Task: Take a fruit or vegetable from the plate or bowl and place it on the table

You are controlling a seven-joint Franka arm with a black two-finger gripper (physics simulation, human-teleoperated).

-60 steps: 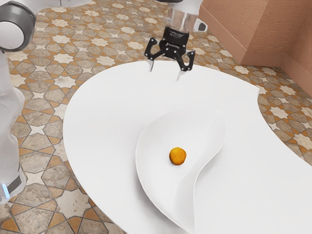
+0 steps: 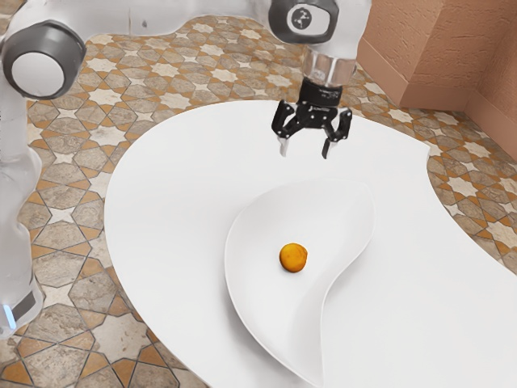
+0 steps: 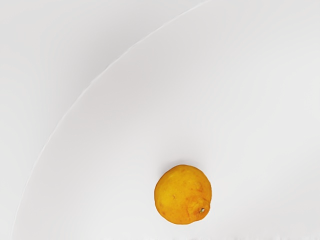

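OK, white desk (image 2: 174, 182) carries the curved dish (image 2: 257, 242); raised walls likely stop contents rolling out. Gripper (image 2: 305, 151) hangs above, fingers wide apart, nothing held, presumably spread for a straddling grasp. Orange-yellow fruit (image 2: 293, 258) sits inside the dish, away from its rim.

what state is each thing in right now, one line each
black two-finger gripper: jaws open, nothing between them, raised above the table
small round orange-yellow fruit: unheld, lying in the dish
white curved teardrop-shaped dish: upright, holding the fruit
smooth white table: bearing the dish
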